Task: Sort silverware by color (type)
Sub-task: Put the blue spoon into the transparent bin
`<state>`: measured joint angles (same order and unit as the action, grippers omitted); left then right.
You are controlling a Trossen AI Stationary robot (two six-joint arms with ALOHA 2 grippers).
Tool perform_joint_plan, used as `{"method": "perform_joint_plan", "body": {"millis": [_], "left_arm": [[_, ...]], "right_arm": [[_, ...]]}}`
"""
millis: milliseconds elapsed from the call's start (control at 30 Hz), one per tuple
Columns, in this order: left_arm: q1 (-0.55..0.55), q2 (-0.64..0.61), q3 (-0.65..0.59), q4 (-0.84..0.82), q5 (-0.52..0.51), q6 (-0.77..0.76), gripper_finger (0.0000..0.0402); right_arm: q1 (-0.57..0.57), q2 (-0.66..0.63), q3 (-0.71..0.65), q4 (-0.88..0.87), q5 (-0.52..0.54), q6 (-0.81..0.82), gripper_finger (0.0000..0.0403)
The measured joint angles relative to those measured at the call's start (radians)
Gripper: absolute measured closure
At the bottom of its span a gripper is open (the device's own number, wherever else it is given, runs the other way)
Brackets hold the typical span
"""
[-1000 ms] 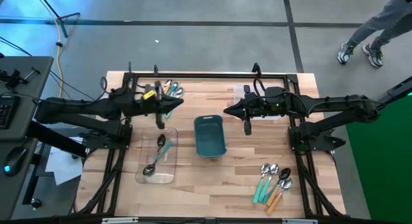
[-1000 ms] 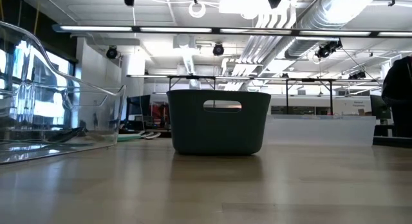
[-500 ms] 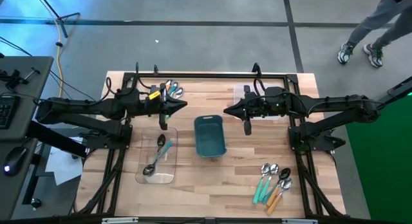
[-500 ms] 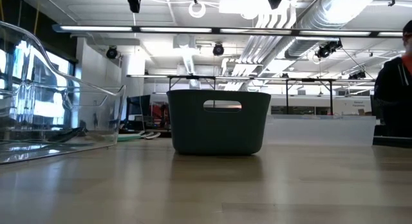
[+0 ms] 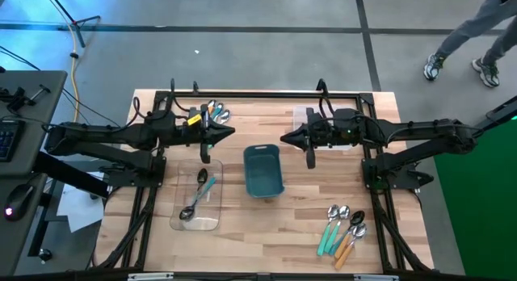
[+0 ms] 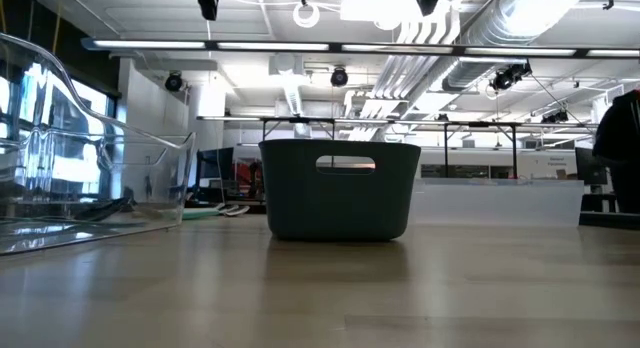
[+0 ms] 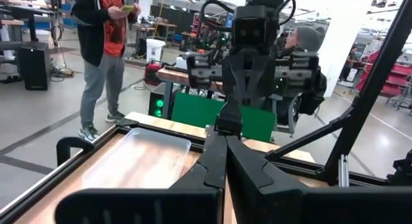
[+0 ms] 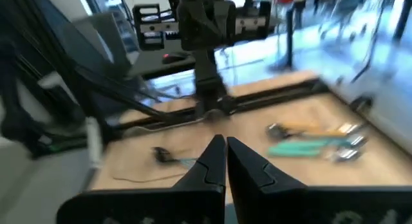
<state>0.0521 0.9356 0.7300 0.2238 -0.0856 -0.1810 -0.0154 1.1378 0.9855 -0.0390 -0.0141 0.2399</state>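
Spoons lie in three groups. Orange- and teal-handled ones (image 5: 215,112) lie near the table's far edge, also seen in the right wrist view (image 8: 315,141). A teal-handled and a dark one (image 5: 196,197) rest in a clear tray (image 5: 179,220). Several teal, orange and dark ones (image 5: 343,227) lie on the wood at the near right. My left gripper (image 5: 232,132) hovers shut and empty left of the teal bin's (image 5: 263,169) far end, its fingers (image 7: 223,150) closed together. My right gripper (image 5: 283,139) hovers shut and empty, facing it.
The teal bin stands mid-table, shown dark in the low view (image 6: 340,188). A second clear tray (image 5: 301,115) lies by the far edge under the right arm, also in the left wrist view (image 7: 145,161). A person stands beyond the table (image 7: 103,50); another's head shows behind the right arm.
My left gripper has moved a little toward the table's right, then kept still. It has stayed shut. The right arm has not moved. The person on the floor beyond the table's far right corner has shifted one foot.
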Motion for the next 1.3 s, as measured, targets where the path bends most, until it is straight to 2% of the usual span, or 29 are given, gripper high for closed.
{"method": "perform_joint_plan", "body": {"millis": [100,167,233,367,500,700,833,1033,1200,1300], "left_arm": [[0.000,0.000,0.000,0.007,0.000,0.000,0.0401],[0.000,0.000,0.000,0.006,0.000,0.000,0.0401],[0.000,0.000,0.000,0.006,0.000,0.000,0.0401],[0.000,0.000,0.000,0.006,-0.001,-0.015,0.0401],[0.000,0.000,0.000,0.006,-0.002,-0.026,0.0401],[0.000,0.000,0.000,0.006,-0.004,-0.026,0.0401],[0.000,0.000,0.000,0.011,-0.006,-0.027,0.0401],[0.000,0.000,0.000,0.013,-0.008,-0.027,0.0401],[0.000,0.000,0.000,0.012,-0.008,-0.027,0.0401],[0.000,0.000,0.000,0.012,-0.008,-0.027,0.0401]], "right_arm": [[0.012,0.000,0.000,-0.071,-0.110,0.132,0.0402],[0.037,0.000,0.000,-0.165,-0.197,0.235,0.0402],[0.078,0.000,0.000,-0.295,-0.235,0.351,0.0402],[0.216,0.001,-0.001,-0.564,-0.209,0.571,0.0402],[0.383,0.003,-0.042,-0.683,-0.145,0.853,0.0402],[0.615,0.003,-0.141,-0.663,-0.090,1.364,0.0402],[0.714,0.003,-0.216,-0.637,-0.089,1.654,0.0402],[0.786,0.003,-0.325,-0.500,-0.120,1.918,0.0402],[0.849,0.013,-0.385,-0.364,-0.071,2.006,0.0402],[0.875,0.061,-0.390,-0.346,-0.095,2.029,0.0402]]}}
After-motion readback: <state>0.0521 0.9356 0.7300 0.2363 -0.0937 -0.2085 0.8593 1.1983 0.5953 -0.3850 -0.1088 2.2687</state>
